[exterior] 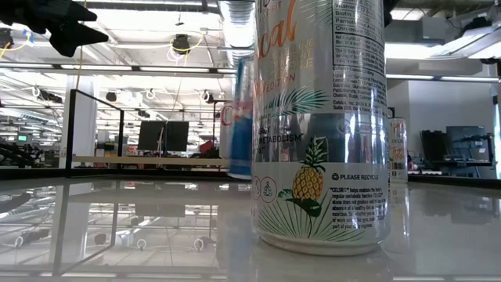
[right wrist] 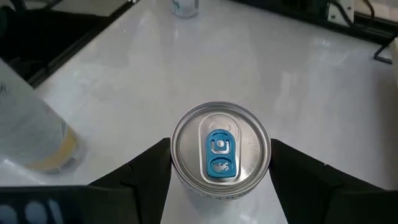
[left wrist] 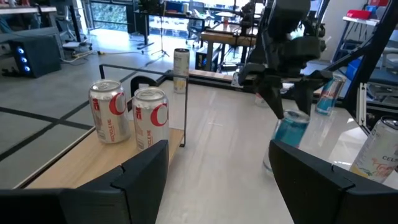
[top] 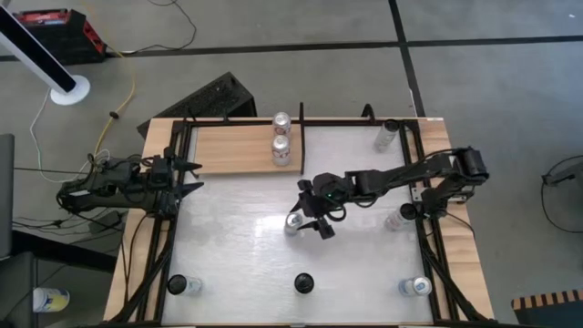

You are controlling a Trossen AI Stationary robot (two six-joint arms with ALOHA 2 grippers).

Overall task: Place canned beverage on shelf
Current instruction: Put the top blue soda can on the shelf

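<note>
A blue-and-silver can [top: 293, 221] stands upright on the white table near its middle; it also shows in the right wrist view [right wrist: 221, 152] and the left wrist view [left wrist: 289, 130]. My right gripper [top: 305, 219] is open right over it and slants down to the left. Its two fingers [right wrist: 149, 174] flank the can's top rim; I cannot tell whether they touch it. The wooden shelf [top: 232, 146] lies at the far left and carries two white-and-red cans [top: 281, 137] on its right end. My left gripper [top: 191, 178] waits open and empty at the table's left edge, beside the shelf.
Other cans stand about: one at the far right [top: 386, 135], one by the right rail [top: 396, 219], and three along the near edge [top: 177, 284] [top: 303, 283] [top: 415, 287]. A pineapple-print can [exterior: 321, 125] fills the low view. Black rails [top: 173, 219] frame the table.
</note>
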